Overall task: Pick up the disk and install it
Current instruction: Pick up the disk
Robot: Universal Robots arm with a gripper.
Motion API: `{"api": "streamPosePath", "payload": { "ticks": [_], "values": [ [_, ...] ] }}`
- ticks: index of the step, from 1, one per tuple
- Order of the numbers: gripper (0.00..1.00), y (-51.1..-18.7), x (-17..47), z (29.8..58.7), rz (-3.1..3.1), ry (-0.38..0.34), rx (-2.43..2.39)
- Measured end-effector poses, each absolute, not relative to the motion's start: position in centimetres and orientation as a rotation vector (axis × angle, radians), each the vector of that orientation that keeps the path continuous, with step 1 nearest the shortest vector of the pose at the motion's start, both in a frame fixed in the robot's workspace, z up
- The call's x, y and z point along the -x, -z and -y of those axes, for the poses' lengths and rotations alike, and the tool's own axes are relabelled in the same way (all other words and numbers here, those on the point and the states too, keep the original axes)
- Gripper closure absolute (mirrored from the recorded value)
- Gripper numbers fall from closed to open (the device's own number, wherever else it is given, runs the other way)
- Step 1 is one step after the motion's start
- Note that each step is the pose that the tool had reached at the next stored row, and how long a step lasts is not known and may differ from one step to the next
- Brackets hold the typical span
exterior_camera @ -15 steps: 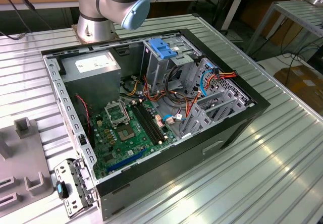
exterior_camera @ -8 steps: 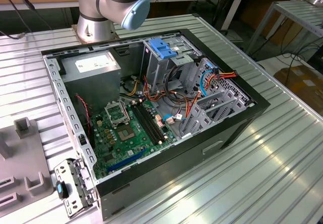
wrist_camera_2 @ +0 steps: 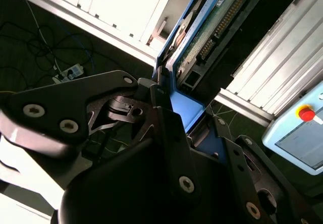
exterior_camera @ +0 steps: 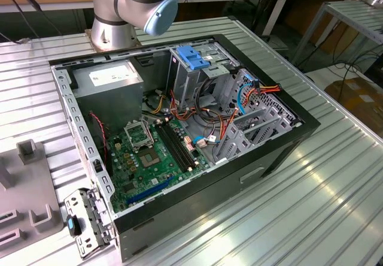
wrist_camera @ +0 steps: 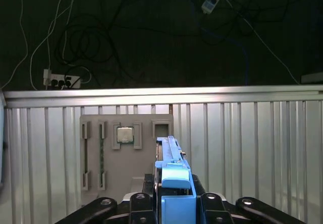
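My gripper is shut on the disk, clamping the blue end tab between its black fingers. The disk stands on edge, lifted above the ribbed metal table. In the second wrist view the gripper holds the same blue carrier, and the disk's green circuit side points away from the fingers. In the exterior view the open computer case lies on the table, with the tall metal drive cage at its back.
Inside the case are the grey power-supply box, the green motherboard and loose cables. A grey fixture plate carrying a chip lies below the disk. The arm's base stands behind the case. A pendant with a red button sits nearby.
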State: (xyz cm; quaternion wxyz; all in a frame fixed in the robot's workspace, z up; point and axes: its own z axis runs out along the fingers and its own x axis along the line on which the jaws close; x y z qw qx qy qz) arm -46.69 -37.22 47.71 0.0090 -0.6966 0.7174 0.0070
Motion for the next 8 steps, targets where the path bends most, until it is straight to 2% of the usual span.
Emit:
{"api": "streamPosePath", "payload": {
  "ticks": [8],
  "values": [
    [0.63,-48.73,46.69,37.22,-2.241,-0.022,2.176]
  ]
}}
